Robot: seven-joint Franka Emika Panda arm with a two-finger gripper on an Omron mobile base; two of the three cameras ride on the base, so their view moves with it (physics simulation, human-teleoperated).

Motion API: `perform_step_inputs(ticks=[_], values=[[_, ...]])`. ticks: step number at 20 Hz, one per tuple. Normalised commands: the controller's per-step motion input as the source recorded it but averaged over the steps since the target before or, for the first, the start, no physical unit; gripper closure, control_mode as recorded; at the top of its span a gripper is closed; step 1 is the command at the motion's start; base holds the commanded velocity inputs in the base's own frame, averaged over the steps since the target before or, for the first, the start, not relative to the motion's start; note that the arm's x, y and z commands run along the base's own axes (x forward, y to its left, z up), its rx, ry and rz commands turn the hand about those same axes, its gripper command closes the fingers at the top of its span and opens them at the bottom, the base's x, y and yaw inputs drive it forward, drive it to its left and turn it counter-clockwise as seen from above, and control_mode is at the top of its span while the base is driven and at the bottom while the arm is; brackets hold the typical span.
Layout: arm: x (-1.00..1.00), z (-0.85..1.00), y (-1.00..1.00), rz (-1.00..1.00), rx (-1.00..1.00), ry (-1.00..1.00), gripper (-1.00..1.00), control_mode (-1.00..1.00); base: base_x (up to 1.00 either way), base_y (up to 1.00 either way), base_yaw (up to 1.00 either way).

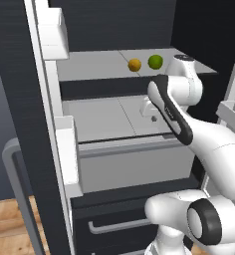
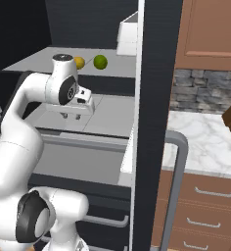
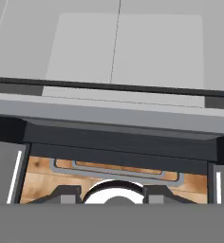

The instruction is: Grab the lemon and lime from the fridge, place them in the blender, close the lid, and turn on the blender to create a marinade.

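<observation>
The fridge (image 1: pixel 45 149) stands open in front of the robot, its dark-sided door swung wide, with white bins (image 1: pixel 54 32) on the inside of the door. On the upper pale grey shelf (image 1: pixel 89 64) sit the lemon (image 1: pixel 134 64) and the lime (image 1: pixel 155 62), side by side and close together without quite touching, the lemon on the left and the lime on the right as seen from both base cameras. From the right base view the lemon (image 2: pixel 79 62) is partly hidden behind the arm's rounded wrist joint, while the lime (image 2: pixel 100 62) is in plain sight.

The white arm reaches into the fridge at the level of the shelf below the fruit. Its gripper (image 2: pixel 71 115) points downward above the middle shelf (image 2: pixel 103 115), under the level of the lemon and lime and well apart from them. Nothing is between its fingers. They look slightly parted, but they are too small and dark in these views for me to say for sure whether the gripper is open or closed.

The hand camera looks down over the pale shelf, its front edge and a strip of wooden floor (image 3: pixel 38 178) beneath. Below the shelves is a grey drawer (image 1: pixel 134 167), and under that a dark lower front with a bar handle (image 1: pixel 114 226).

To the right of the fridge runs a marble counter (image 2: pixel 205 142) over brown drawers, with a stone wall behind it.
</observation>
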Motion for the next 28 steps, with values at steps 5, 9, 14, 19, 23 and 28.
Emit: perform_step_inputs(ticks=[5,9,14,19,23,28], values=[[-0.07,0.10,0.02,0.00,0.00,-0.11,-1.00,-1.00,0.00,0.00,0.00],[-0.04,0.24,0.18,0.03,0.00,-0.43,-1.00,-1.00,0.00,0.00,0.00],[0.00,0.51,0.20,0.00,0.00,-0.31,-1.00,-1.00,0.00,0.00,0.00],[0.09,0.56,0.13,0.00,0.01,-0.13,-1.00,-1.00,0.00,0.00,0.00],[0.09,0.58,0.01,-0.03,0.04,0.00,-1.00,-1.00,0.00,0.00,0.00],[0.30,0.50,0.00,-0.06,0.08,0.00,-1.00,-1.00,0.00,0.00,0.00]])
